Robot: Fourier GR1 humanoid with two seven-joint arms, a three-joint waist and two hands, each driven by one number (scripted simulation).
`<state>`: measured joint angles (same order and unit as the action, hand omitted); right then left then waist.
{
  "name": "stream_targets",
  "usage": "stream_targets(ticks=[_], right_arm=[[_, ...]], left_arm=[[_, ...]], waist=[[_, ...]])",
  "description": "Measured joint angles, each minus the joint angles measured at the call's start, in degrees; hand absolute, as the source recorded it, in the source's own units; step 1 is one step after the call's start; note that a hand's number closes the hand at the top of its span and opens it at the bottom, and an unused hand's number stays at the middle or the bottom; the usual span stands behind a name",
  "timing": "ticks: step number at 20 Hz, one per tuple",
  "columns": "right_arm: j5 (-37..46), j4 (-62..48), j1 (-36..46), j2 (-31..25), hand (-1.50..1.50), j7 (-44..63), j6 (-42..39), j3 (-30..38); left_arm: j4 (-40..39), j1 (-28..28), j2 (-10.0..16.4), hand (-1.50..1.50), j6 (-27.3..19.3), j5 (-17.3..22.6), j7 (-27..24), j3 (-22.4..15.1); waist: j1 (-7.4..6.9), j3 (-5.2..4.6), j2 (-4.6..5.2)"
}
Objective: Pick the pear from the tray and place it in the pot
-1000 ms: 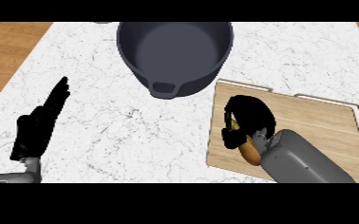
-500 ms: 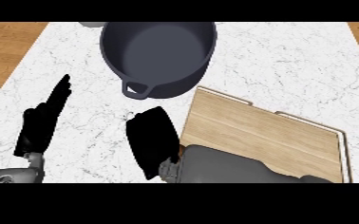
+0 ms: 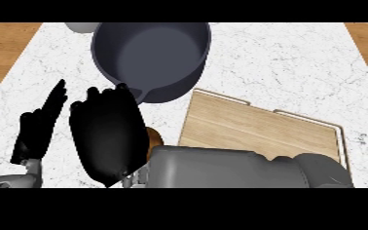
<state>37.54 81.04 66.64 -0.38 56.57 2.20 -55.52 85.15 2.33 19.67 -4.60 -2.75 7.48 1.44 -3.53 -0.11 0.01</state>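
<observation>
Only a small part of the pear point(image 3: 153, 137) shows: a rounded, brown-orange sliver with a smooth skin. It peeks out at the right edge of the right robot hand point(image 3: 106, 136). The rest of the fruit is hidden under that hand, so its full shape and any stem cannot be made out.

The right robot hand is turned with its black back to the view and is closed around the pear. Its fingertips point up toward the pot point(image 3: 155, 53) and reach the small lug on the pot's near rim. The grey forearm point(image 3: 230, 168) comes in from the lower right and crosses the near corner of the tray point(image 3: 251, 126).

The pear is off the tray, over the white marbled worktop point(image 3: 287, 63). It sits between the tray's left edge and the hand, and just below the pot.

The pot is dark grey and round, and nothing shows inside it. The tray is pale wood with a light rim and lies at an angle to the right of the pot.

The left robot hand point(image 3: 36, 131) rests open at the left edge of the view, fingers straight and pointing up, apart from everything else.
</observation>
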Motion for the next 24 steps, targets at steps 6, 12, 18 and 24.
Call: stream_targets(ticks=[6, 12, 18, 24], right_arm=[[-2.22, -5.4, 4.47, 0.23, 1.5, -1.64, 9.99, 3.35], [-5.89, -14.62, 9.09, 0.32, 1.5, -8.05, 16.21, 8.56], [-10.59, -27.71, 12.68, 0.36, 1.5, -18.76, 20.79, 13.03], [-14.05, -41.69, 16.7, 0.37, 1.5, -30.06, 21.63, 17.63]], left_arm=[[0.41, -0.8, -0.87, 0.0, -0.78, -0.87, -0.54, -0.07], [1.8, -1.02, -0.37, 0.0, 0.0, -0.54, 0.61, 0.8], [1.96, -2.28, -0.75, 0.0, 0.32, -0.76, -0.96, 1.18], [2.83, -1.34, -1.08, 0.0, 0.61, -1.18, -0.03, 0.72]], waist=[[0.68, 0.02, 0.17], [1.08, 0.03, 0.28], [0.63, 0.01, 0.57], [-0.23, -0.02, 1.04]])
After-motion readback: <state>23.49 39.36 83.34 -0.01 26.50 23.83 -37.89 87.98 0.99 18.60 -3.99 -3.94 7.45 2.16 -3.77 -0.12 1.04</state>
